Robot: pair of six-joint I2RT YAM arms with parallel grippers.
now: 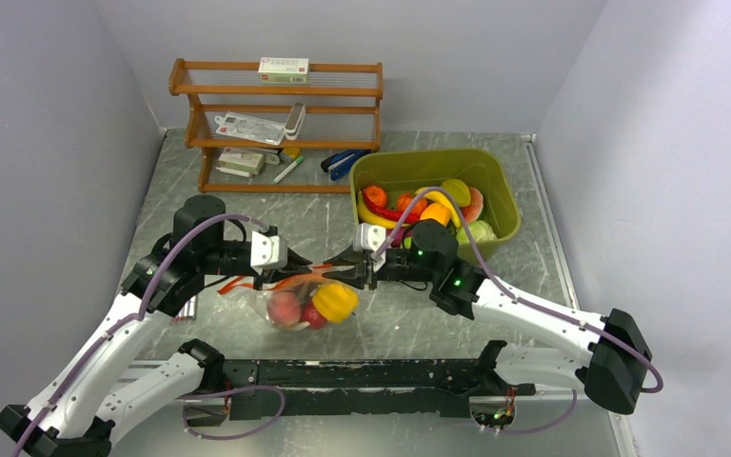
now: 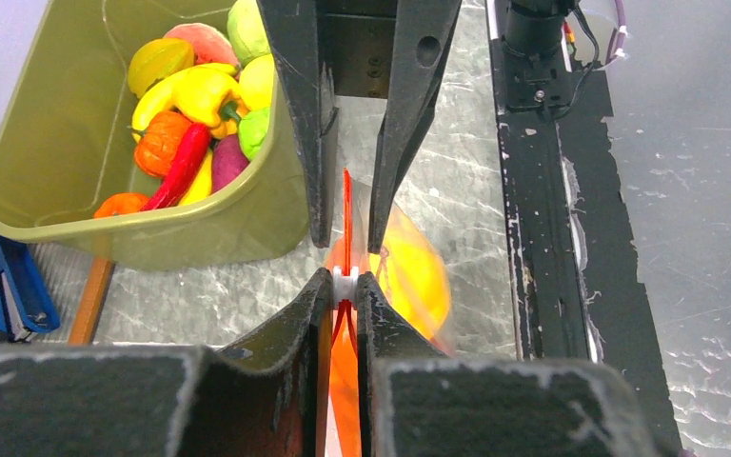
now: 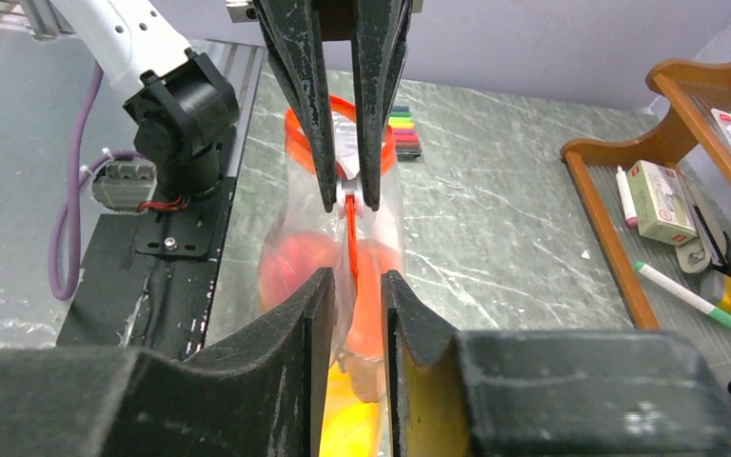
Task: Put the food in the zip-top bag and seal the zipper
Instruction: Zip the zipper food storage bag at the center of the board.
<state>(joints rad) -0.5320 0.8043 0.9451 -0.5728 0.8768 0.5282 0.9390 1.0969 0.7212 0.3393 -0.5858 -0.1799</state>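
Bulging with food (image 1: pixel 336 301), the clear zip-top bag (image 1: pixel 305 291) is pinched at its zipper (image 2: pixel 346 205) by left gripper (image 2: pixel 344 283); right gripper (image 3: pixel 357 283) is barely parted astride.

Robot lab test cell, not a home or shop: left arm (image 1: pixel 100 350) & right arm (image 1: pixel 533 316) bolted to a black base rail (image 1: pixel 362 373) at the edge of a marble-look table (image 1: pixel 552 267), boxed in by plain grey wall panels (image 1: pixel 48 124), w/ purple cable (image 3: pixel 57 243) exposed. Contents are props only: olive tub (image 1: pixel 502 188) of plastic toy food (image 1: pixel 435 211), wooden rack (image 1: pixel 276 92) w/ a small box (image 1: pixel 284 69) & packets.
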